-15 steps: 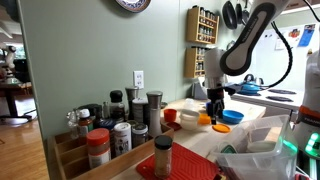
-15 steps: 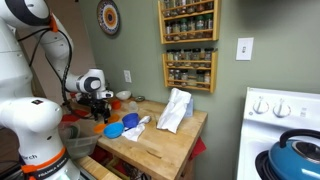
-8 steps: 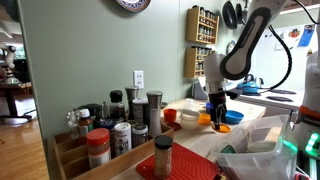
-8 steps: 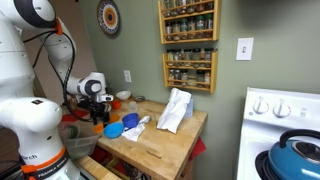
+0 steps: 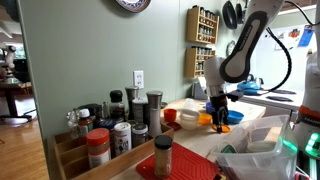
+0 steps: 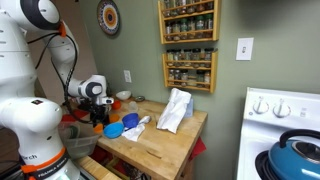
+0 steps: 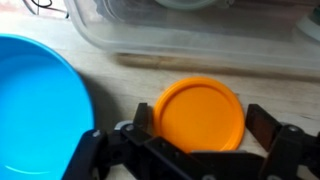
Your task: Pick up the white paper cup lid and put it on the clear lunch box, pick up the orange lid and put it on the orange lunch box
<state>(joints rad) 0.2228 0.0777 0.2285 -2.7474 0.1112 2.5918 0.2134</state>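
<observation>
The fingers [image 7: 266, 127] are spread wide, one at 9 o'clock and one at 3 o'clock of the orange lid [image 7: 200, 115]. Neither touches it, and nothing is held. The gripper [image 7: 203, 120] hangs directly over the lid, which lies flat on the counter [image 7: 110, 78] and sits squarely in the gap.

At 9 o'clock of the lid, just beside it, is the rim of a blue bowl [image 7: 35, 110]. The left finger comes close to that rim. At 12 o'clock, a little apart, stands the clear box [image 7: 190, 40]. A pale disc [image 7: 190, 3] shows at its upper edge and may be the white lid, but it is too cropped to be sure.

In both exterior views the gripper [image 5: 217, 110] [image 6: 100, 118] points straight down, low over the counter, among the bowls. The orange box can be made out there, close to the gripper.

The step in hand looks like the second one, taking the orange lid. The likely next move is a short straight descent until the fingertips reach the counter on both sides of the lid, then a close on its edge. The lid is thin and flat, so the pinch must catch its rim low down. The left finger also has to stay clear of the bowl.
</observation>
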